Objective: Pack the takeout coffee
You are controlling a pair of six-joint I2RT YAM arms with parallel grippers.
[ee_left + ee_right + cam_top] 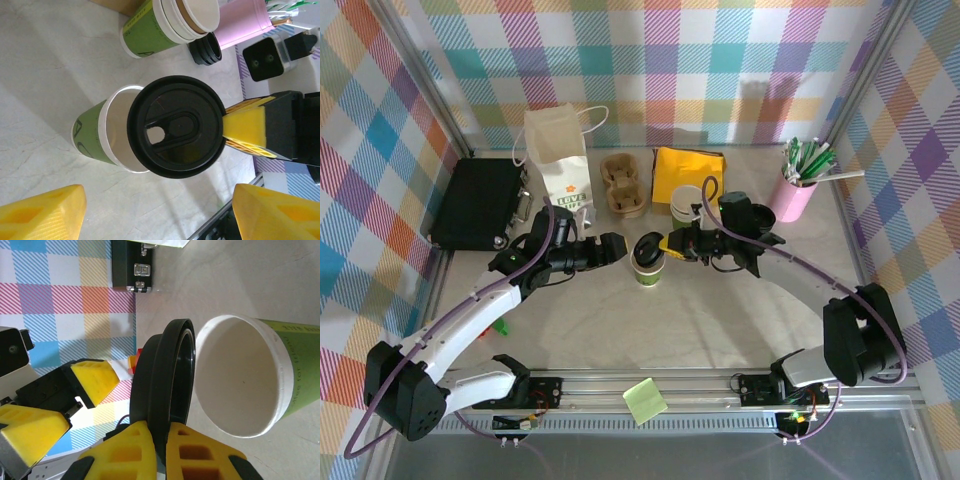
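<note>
Tabletop: pale and marbled, walled with pastel plaid; a paper bag stood at the back beside a cardboard cup carrier, well apart from the working spot.
Takeout coffee: upright near the middle of the table, between the two grippers, its mouth uncovered and the white inside bare.
Lid: black, with a sip hole, tilted just beside and above the cup's rim on the side toward the right arm; it overlapped the rim in the left wrist view but was not seated.
Right gripper: yellow fingers pinched together on the lid's edge.
Left gripper: fingers spread wide, holding nothing, close to the cup on the opposite side but not touching it.
Other items: a stack of spare cups and a pink cup of straws stood behind, untouched.
Step in hand: by my reading, capping the cup, with bagging not yet started.
Next move calls for: levelling the lid, centring it over the rim and pressing down evenly; the left gripper looked placed to close round the cup wall and steady it.
Risk: an off-centre press could tip such a light paper cup or leave one edge of the lid unseated.
</note>
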